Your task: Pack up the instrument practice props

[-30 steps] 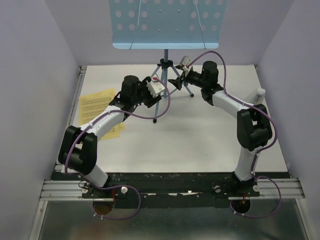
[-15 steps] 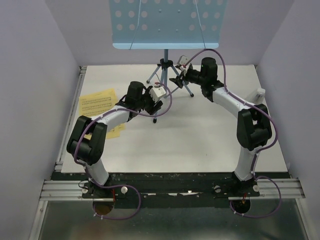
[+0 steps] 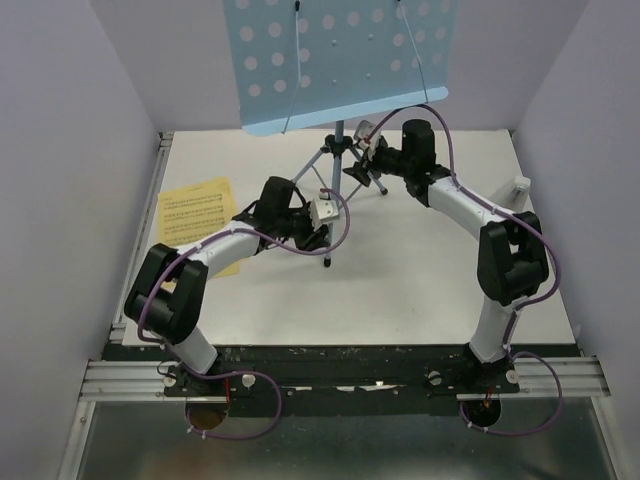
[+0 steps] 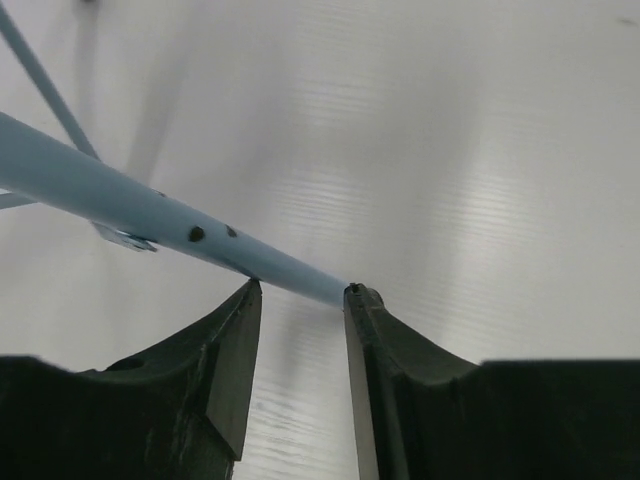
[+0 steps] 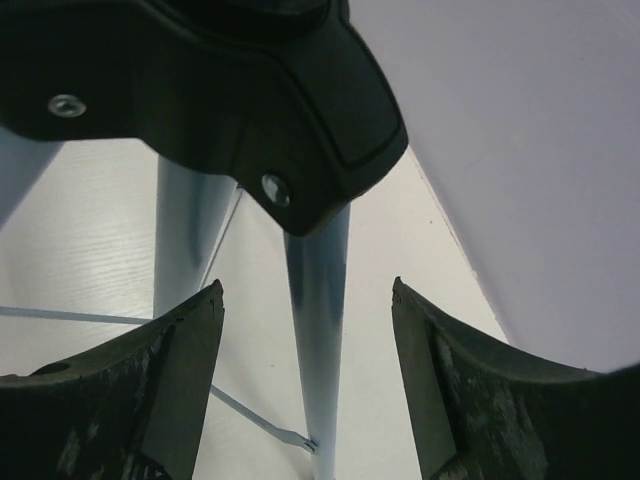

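The light-blue music stand (image 3: 345, 60) stands tilted at the back, its tripod hub (image 3: 339, 146) below the desk. My left gripper (image 3: 322, 216) sits against the front leg (image 3: 329, 245). In the left wrist view that leg (image 4: 150, 215) runs across my fingertips; the jaws stand narrowly apart with nothing between the pads. My right gripper (image 3: 360, 166) is open beside the hub. In the right wrist view a leg (image 5: 322, 340) stands between the wide jaws, untouched, under the black hub (image 5: 250, 100). Yellow sheet-music pages (image 3: 194, 206) lie at the left. A small whitish plastic piece (image 3: 520, 186) lies at the right edge.
Lilac walls close in the white table (image 3: 420, 290) on the left, back and right. A second yellow page (image 3: 234, 264) shows partly under my left arm. A thin brace (image 5: 250, 428) joins the tripod legs low down.
The stand has shifted and tilted: its desk now leans, and its front leg's foot has moved nearer and to the right. My left gripper moved the same way with it. The right gripper barely moved.
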Robot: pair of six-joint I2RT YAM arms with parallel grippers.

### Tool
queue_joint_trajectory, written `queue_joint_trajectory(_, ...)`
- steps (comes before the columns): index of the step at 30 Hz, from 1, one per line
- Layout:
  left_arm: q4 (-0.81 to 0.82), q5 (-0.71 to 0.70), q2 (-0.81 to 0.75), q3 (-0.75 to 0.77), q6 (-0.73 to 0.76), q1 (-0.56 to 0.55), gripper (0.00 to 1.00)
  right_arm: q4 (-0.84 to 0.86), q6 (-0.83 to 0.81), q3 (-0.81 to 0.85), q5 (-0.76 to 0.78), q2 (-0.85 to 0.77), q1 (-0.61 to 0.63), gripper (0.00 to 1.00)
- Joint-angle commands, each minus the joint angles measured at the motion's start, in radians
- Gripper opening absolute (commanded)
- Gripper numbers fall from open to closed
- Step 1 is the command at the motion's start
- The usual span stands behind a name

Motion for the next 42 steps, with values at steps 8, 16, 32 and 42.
queue_joint_trajectory(8, 0.090, 0.056, -0.292, -0.156, -0.229, 0.056, 0.71, -0.153, -0.056, -0.052, 0.015, -0.121, 0.002, 0.75)
queue_joint_trajectory(16, 0.295, 0.151, -0.147, 0.051, -0.917, 0.234, 0.75, -0.232, -0.062, -0.041, 0.024, -0.138, 0.007, 0.76)
queue_joint_trajectory(32, 0.495, 0.001, 0.045, 0.229, -1.423, 0.252, 0.68, -0.291, -0.084, -0.064, 0.053, -0.184, 0.009, 0.78)
queue_joint_trajectory(42, 0.401, -0.119, 0.086, 0.307, -1.441, 0.236, 0.67, -0.297, -0.090, -0.072, 0.055, -0.192, 0.010, 0.78)
